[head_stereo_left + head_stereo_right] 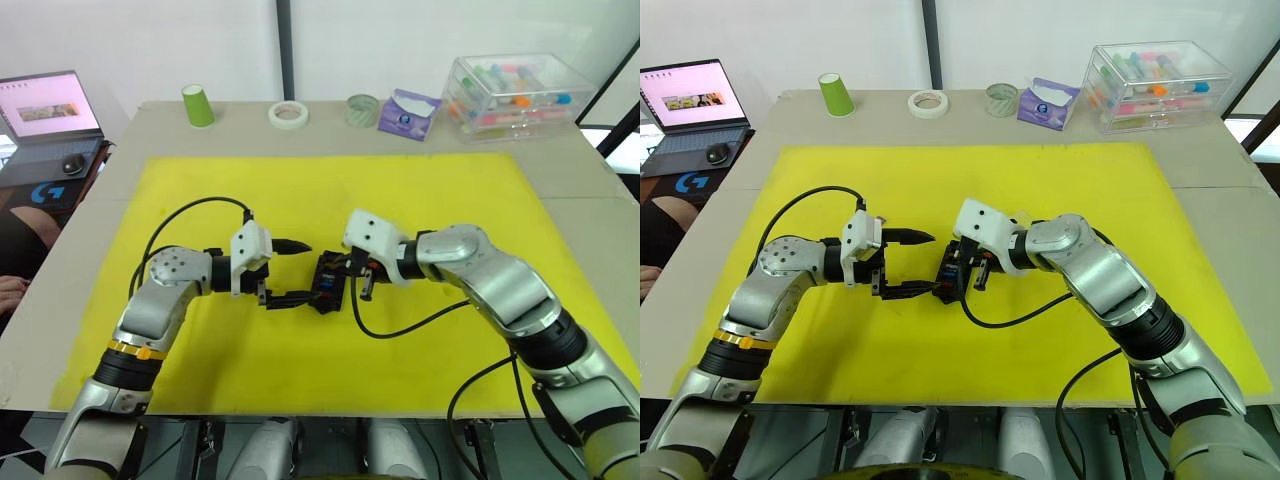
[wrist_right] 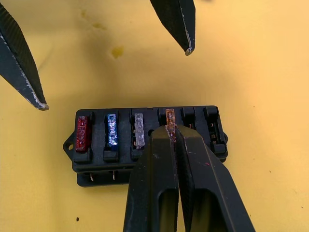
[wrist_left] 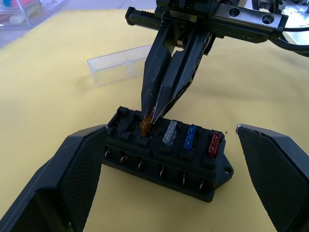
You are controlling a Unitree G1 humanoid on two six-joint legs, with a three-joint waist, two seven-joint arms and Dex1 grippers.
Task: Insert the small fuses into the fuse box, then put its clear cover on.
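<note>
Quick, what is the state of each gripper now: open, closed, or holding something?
Left gripper: open, fingers either side of the fuse box, holding nothing.
Right gripper: closed on the orange fuse, at a slot in the box.

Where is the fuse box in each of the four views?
Left eye view: fuse box, mat centre, between the grippers.
Right eye view, same place.
Left wrist view, lower centre.
Right wrist view, centre.
Shared landmark: right gripper pinching the orange fuse.

The fuse box (image 1: 328, 284) sits mid-mat (image 1: 480, 200), between the left gripper (image 1: 290, 272) and right gripper (image 1: 362, 280). The clear cover (image 3: 119, 64) lies just behind it. Cup (image 1: 198, 105), tape rolls and storage case (image 1: 515, 92) line the table's far edge.
</note>
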